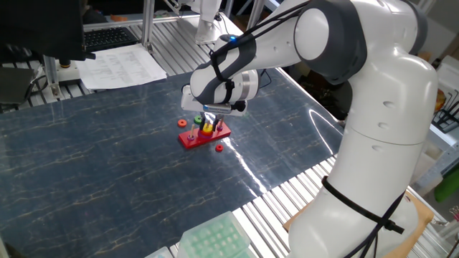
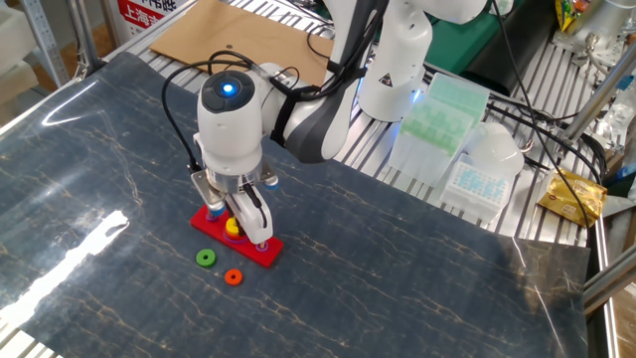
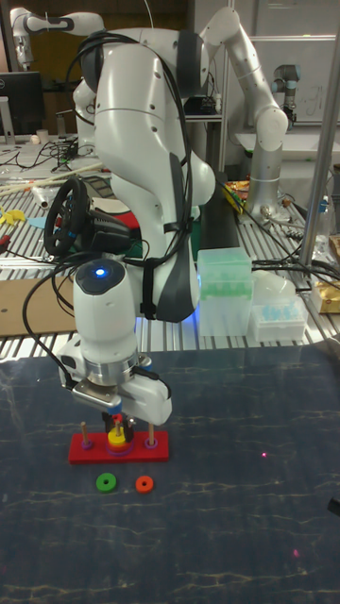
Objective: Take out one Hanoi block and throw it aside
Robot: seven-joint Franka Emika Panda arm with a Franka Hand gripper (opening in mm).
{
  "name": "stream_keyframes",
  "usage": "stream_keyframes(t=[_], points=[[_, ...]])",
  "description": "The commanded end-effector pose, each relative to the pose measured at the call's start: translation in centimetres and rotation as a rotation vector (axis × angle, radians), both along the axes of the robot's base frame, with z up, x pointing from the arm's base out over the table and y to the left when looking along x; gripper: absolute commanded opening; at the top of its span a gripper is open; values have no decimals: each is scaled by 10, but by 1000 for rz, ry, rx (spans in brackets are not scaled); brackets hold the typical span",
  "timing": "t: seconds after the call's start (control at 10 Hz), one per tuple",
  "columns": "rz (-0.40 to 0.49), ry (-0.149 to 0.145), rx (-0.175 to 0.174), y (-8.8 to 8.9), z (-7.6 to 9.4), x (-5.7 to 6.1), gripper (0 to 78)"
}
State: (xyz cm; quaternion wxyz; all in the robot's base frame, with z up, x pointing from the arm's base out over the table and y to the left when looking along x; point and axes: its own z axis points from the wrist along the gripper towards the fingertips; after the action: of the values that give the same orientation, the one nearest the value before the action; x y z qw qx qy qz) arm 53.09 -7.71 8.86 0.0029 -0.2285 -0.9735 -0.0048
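Arm bent down — gripper (image 3: 116, 424) upright over Hanoi block (image 3: 115, 437); grip unclear.

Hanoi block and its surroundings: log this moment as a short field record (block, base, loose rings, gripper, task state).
Hanoi block: small yellow ring on the middle peg of the base
base: red pegged base flat on the dark table
loose rings: green ring and orange ring lying on the table beside the base, apart from it
gripper: gripper directly above the middle peg, fingers either side of the yellow ring; contact not clear
task state: block not yet lifted off its peg
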Motion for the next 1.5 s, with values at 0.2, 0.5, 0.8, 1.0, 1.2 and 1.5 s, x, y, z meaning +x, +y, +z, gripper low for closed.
stream_keyframes(t=[0.2, 0.5, 0.8, 1.0, 1.2, 1.5], points=[[-3, -6, 0, -3, 23, -2, 12], [-2, -12, 0, -4, 24, -2, 12], [1, -11, 4, -6, 39, -4, 12], [-1, -10, 4, -6, 44, -5, 12], [-1, -10, 5, -6, 48, -4, 12], [-19, 2, 12, 1, 64, -1, 12]])
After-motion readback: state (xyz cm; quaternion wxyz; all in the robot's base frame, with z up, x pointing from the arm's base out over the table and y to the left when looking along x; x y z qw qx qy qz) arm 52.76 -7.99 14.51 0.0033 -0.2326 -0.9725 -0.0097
